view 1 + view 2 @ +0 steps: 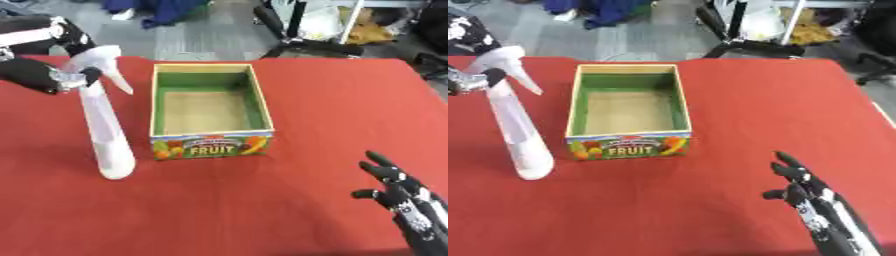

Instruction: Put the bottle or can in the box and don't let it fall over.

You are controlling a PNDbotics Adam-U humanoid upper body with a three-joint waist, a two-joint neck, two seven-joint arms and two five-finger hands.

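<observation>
Red cloth covers the table. Left hand grips the white spray bottle at its neck, left of the empty box. Right hand rests open, lower right.

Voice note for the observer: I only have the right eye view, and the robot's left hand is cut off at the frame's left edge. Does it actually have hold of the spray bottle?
Observer: Yes. In the left eye view the left hand is curled round the neck of the spray bottle, just under the white spray head.
Operator: Where does that arm come in from?
Observer: From the upper left corner. The forearm, black with a light band, bends down to the hand beside the bottle's top.
</observation>
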